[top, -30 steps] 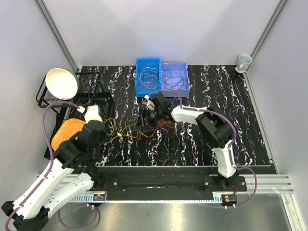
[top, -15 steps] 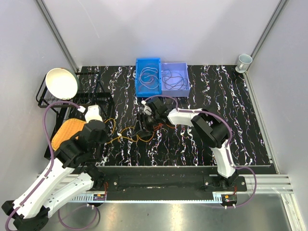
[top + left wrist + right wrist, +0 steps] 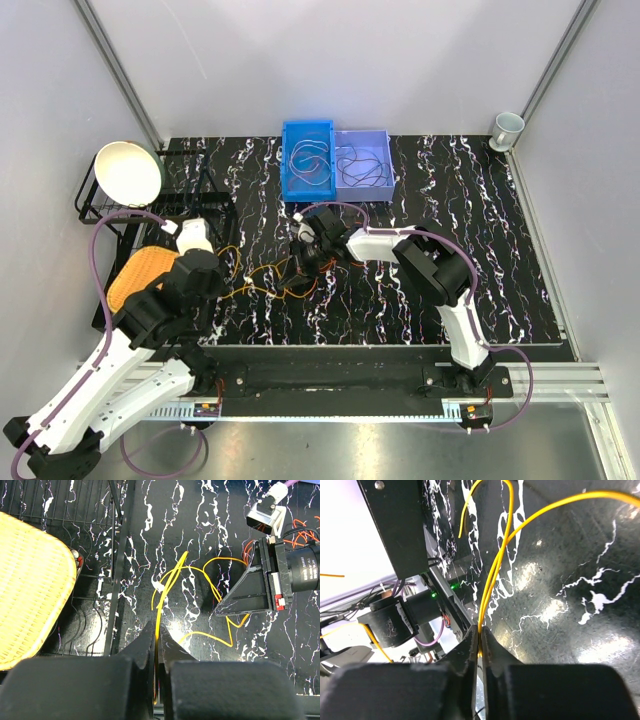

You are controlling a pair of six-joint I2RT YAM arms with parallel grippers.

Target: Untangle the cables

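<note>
Orange cables tangled near mid-frame, with pale and dark ones coiled at upper centre.
In the top view, thin orange cables (image 3: 266,279) sprawled in loose crossing loops just left of centre. In the left wrist view, a doubled orange strand (image 3: 170,587) rose from the bottom middle, with red strands (image 3: 299,534) at upper right. In the right wrist view, an orange pair (image 3: 495,575) climbed from the lower middle. Pale loops (image 3: 308,160) and dark loops (image 3: 362,168) lay coiled at upper centre.

Bright, even overhead light. In the right wrist view the glossy bench (image 3: 580,540) shows glare spots, near fingers (image 3: 395,690) blur, cables (image 3: 492,582) read crisp, background overexposed.
</note>
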